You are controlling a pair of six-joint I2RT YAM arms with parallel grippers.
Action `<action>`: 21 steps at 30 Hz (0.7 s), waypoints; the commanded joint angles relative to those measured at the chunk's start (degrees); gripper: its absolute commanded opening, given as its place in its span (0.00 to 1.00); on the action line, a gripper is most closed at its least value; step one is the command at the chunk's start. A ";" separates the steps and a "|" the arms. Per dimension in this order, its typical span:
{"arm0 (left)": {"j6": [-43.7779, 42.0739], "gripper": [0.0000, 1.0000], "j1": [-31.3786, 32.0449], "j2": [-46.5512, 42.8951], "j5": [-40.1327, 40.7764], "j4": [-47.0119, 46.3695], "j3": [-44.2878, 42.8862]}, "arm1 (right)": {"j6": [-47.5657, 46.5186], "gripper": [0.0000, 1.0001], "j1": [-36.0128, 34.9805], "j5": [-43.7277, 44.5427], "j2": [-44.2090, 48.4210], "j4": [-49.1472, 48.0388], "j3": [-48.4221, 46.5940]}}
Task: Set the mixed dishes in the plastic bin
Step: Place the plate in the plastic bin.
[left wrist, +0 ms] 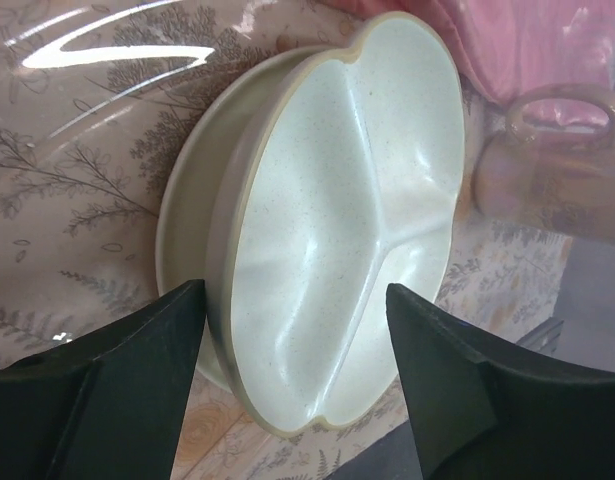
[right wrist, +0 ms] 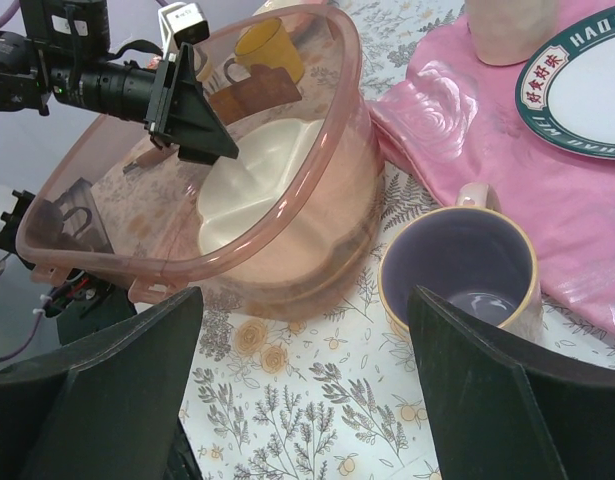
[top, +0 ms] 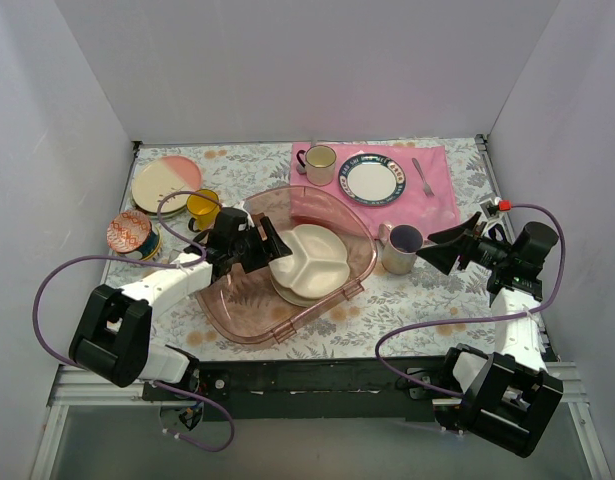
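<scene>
The translucent pink plastic bin (top: 249, 322) sits mid-table. Inside it the cream three-section plate (left wrist: 347, 220) lies on another cream plate (left wrist: 182, 215). My left gripper (left wrist: 295, 300) hangs open over the sectioned plate's left rim, one finger on each side, holding nothing. My right gripper (right wrist: 305, 300) is open and empty above the tablecloth, just right of the bin (right wrist: 287, 200). The grey mug with the dark-blue inside (right wrist: 457, 270) stands by its right finger. A yellow mug (top: 202, 208), a cream-and-pink plate (top: 167, 183) and a small patterned bowl (top: 132, 235) stand left of the bin.
A pink cloth (top: 437, 205) at the back right carries a blue-rimmed white plate (top: 371, 178), a cream mug (top: 319, 163) and a fork (top: 423, 176). White walls close in the table on three sides. The arm bases stand at the near edge.
</scene>
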State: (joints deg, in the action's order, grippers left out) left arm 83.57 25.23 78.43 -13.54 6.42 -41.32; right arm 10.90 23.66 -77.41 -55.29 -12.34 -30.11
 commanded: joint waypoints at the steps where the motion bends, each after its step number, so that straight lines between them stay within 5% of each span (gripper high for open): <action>1: -3.24 0.71 -0.19 -2.06 2.29 1.49 -4.12 | 0.70 0.90 0.51 -1.69 0.27 -3.39 0.40; 21: -6.22 0.73 -0.19 -3.02 4.84 5.27 -7.45 | 1.41 0.90 1.56 -2.13 0.53 -3.92 0.58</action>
State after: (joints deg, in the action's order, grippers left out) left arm 79.61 25.19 78.43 -10.81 10.74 -44.38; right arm 12.03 24.80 -78.24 -55.27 -13.76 -30.09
